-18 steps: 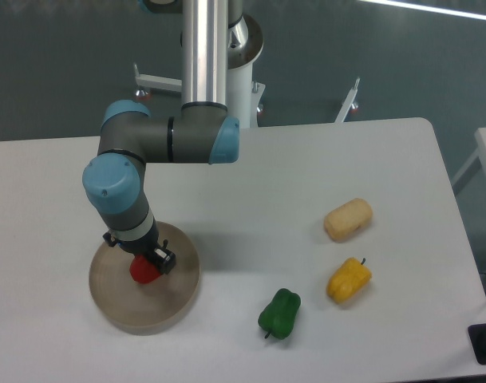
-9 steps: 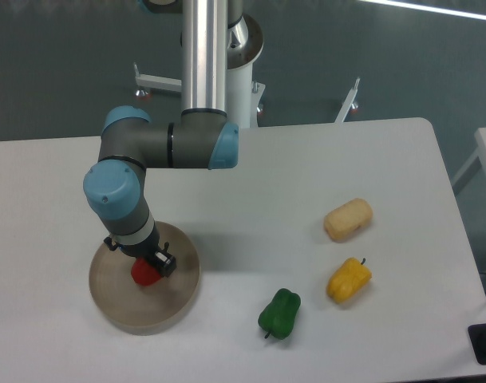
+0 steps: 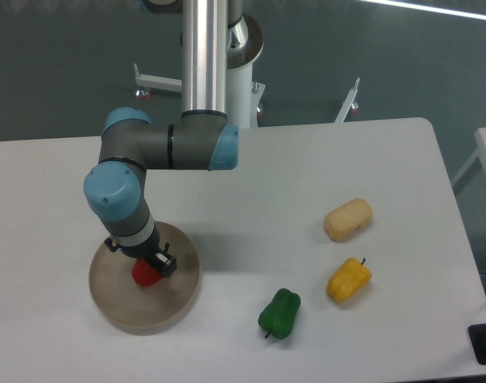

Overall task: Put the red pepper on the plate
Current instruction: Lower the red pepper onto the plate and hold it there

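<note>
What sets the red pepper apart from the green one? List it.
The red pepper lies on the plate, under the pincer; the green pepper lies on the bare table, well away from the arm. The red one is partly hidden by the pincer; the green one is in full view, stem showing. Both look about the same size.

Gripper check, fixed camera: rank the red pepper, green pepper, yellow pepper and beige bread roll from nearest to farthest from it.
1. red pepper: at the gripper, over the plate.
2. green pepper: on the table to the right, near the front edge.
3. yellow pepper: farther right.
4. beige bread roll: farthest right, behind the yellow pepper.
</note>
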